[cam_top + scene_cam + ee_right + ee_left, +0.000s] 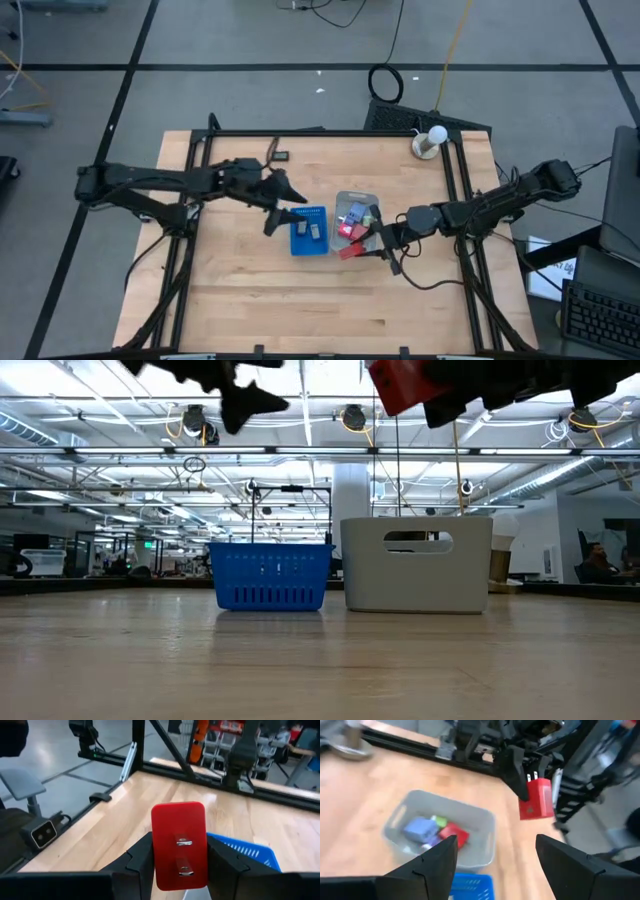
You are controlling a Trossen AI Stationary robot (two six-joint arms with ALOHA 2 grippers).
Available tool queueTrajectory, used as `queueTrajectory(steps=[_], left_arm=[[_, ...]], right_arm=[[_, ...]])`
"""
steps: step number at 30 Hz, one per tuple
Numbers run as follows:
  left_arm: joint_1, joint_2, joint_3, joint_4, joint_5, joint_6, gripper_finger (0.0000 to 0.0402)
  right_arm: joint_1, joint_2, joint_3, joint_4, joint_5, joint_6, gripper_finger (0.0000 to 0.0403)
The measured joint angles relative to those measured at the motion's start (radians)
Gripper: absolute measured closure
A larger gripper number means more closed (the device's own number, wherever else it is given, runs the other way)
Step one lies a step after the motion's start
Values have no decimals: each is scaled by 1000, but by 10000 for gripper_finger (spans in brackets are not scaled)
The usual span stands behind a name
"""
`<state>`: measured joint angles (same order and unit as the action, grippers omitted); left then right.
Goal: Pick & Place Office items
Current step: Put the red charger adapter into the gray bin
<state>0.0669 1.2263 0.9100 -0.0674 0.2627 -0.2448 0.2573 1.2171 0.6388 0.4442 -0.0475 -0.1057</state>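
My right gripper (pixel 180 862) is shut on a red block (pixel 180 842) with two metal prongs on its face, held high over the table beside the near left corner of the clear bin (pixel 375 192). That bin (pixel 481 820) holds red, pale blue and green pieces (pixel 432 829). Left of it stands the blue ribbed tray (pixel 321 244) with two small pieces (pixel 306 229) inside. My left gripper (pixel 284 209) hangs open above the table, just left of the blue tray, with nothing between its fingers (pixel 437 862). My right gripper pinches the red block by its two long sides (pixel 156 851), one finger on each. The fingers come about level from the table's right side. The pronged face (pixel 183 855) looks back at the wrist camera. The block (pixel 398 386) is lifted well clear of the table and both containers.
A white round object (pixel 430 141) sits at the far right corner, and a small dark device (pixel 283 156) lies near the far edge. Black frame rails (pixel 192 150) run along the table's sides. Bare wood (pixel 300 310) stretches along the near half.
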Motion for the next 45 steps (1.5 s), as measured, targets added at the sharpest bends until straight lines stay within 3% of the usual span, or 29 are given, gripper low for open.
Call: queueTrajectory(steps=[4, 9, 18, 26, 30, 34, 38, 45], left_arm=[[-54, -77, -2, -98, -135, 81, 130], [-89, -161, -105, -42, -249, 85, 130], [-87, -377, -393, 149, -326, -21, 130], [-87, -535, -555, 235, -362, -57, 130], [-87, -569, -593, 245, -438, -72, 130], [-86, -566, -611, 244, -527, -73, 130], [-86, -557, -624, 241, -583, -90, 130], [-86, -558, -628, 245, -595, -105, 131]], right_arm=[[0, 1, 0, -16, -1, 15, 278], [0, 0, 0, -17, -6, 17, 277], [-5, 0, -37, 15, -6, 19, 277], [-78, -45, -115, 63, 35, 106, 277], [-112, -53, -133, 44, 158, 214, 277], [-132, -49, -135, -23, 176, 225, 277], [-136, -44, -135, -97, 292, 226, 277], [-162, 12, -135, -89, 314, 226, 277]])
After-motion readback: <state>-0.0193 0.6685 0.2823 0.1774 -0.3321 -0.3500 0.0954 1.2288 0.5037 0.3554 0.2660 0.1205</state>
